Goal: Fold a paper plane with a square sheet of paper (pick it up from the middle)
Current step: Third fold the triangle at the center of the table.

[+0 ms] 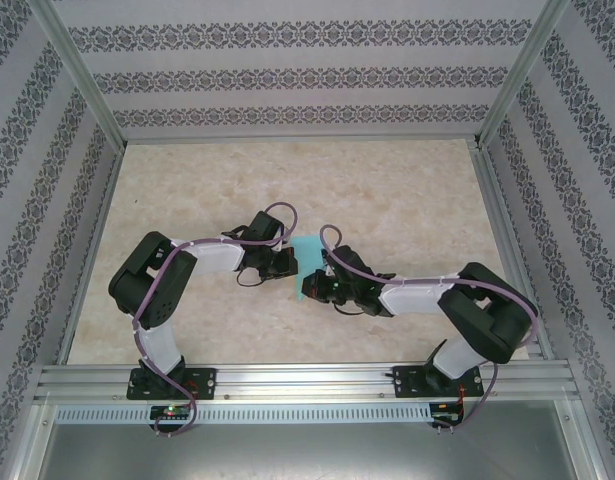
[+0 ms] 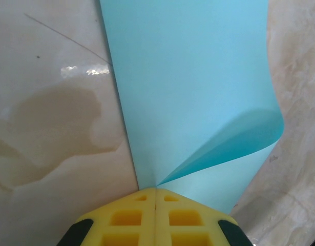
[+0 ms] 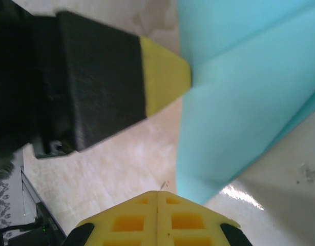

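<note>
Yellow-padded left gripper pinched shut on edge of thin turquoise-blue square sheet of paper, sheet mid beige marbled bench, one side curled up, right gripper closed, empty, just beside sheet corner

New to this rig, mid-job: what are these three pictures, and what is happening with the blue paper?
Two robot arms are bolted at the near edge of a table. The overhead picture looks down on both; the other two come from cameras on each wrist, yellow fingertips at the bottom. On the table lies the square sheet of paper, turquoise, one flap curling up. The left gripper is shut and seems to pinch its edge. The right gripper is shut beside it; a grip is unclear.
</note>
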Controlling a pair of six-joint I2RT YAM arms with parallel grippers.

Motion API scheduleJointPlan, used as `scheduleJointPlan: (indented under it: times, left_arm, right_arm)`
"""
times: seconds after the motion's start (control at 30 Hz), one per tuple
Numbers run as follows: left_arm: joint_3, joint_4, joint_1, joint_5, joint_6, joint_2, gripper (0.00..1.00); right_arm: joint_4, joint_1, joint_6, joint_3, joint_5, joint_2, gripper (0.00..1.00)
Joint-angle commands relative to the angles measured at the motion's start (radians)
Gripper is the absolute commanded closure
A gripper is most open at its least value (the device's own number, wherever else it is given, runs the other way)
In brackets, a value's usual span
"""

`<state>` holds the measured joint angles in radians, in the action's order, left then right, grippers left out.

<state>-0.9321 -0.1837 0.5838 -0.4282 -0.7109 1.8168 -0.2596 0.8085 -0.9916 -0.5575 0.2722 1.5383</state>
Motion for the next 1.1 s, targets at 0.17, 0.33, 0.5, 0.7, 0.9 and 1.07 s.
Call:
scheduleJointPlan:
  times: [0.17, 0.33, 0.5, 0.7, 0.9, 1.07]
  left_arm:
    - [0.002, -0.117, 0.01, 0.096, 0.064, 0.045, 1.0]
    - [-0.026, -0.116, 0.012, 0.062, 0.086, 0.042, 0.98]
    - [-0.043, -0.119, 0.012, 0.047, 0.099, 0.037, 0.97]
    - [-0.051, -0.092, 0.013, 0.004, 0.1, 0.016, 0.91]
    - [-0.028, -0.047, 0.017, -0.026, 0.09, -0.04, 0.82]
    - [0.038, -0.004, 0.031, -0.031, 0.075, -0.105, 0.68]
  right_arm:
    - [0.142, -0.074, 0.06, -0.097, -0.087, 0.022, 1.0]
    - [0.176, -0.101, 0.064, -0.157, -0.088, 0.079, 1.0]
    - [0.224, -0.114, 0.048, -0.189, -0.11, 0.116, 1.0]
    - [0.267, -0.119, 0.014, -0.186, -0.143, 0.133, 1.0]
    - [0.275, -0.121, -0.031, -0.183, -0.164, 0.145, 1.0]
    - [0.282, -0.119, -0.082, -0.18, -0.185, 0.152, 1.0]
